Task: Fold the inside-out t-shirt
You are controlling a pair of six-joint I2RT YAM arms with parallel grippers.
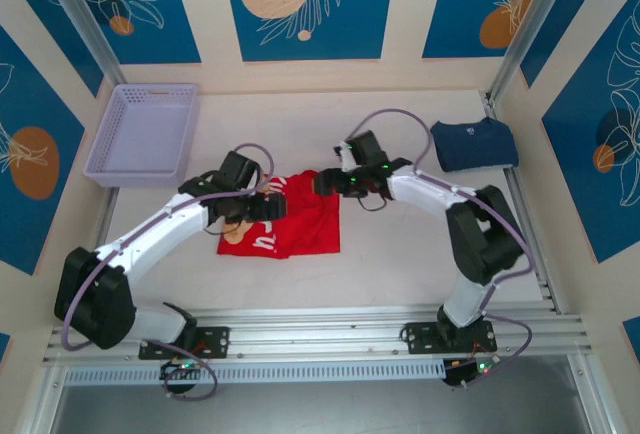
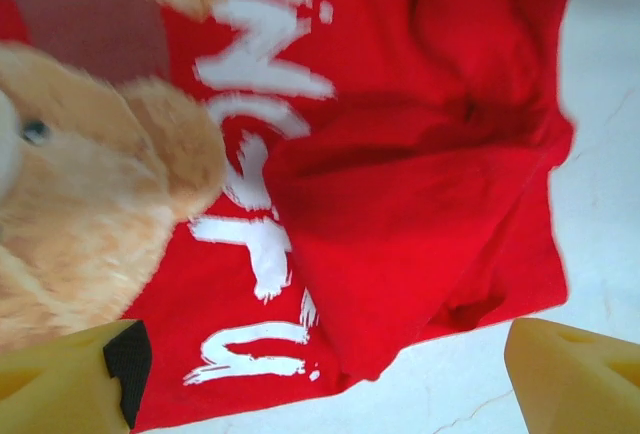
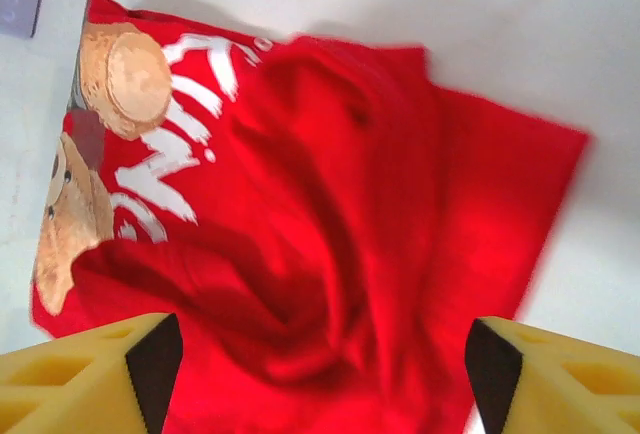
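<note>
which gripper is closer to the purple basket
Left. The left gripper is over the red shirt, right of the basket; the right gripper is farther right, toward the navy shirt.

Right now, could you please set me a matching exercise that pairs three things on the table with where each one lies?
Things:
1. bright red cloth t-shirt with a bear print
2. lavender plastic basket
3. navy blue folded cloth t-shirt

Places:
A. far right of the table
B. middle of the table
C. far left of the table

Pairs: 1-B; 2-C; 3-A
</note>
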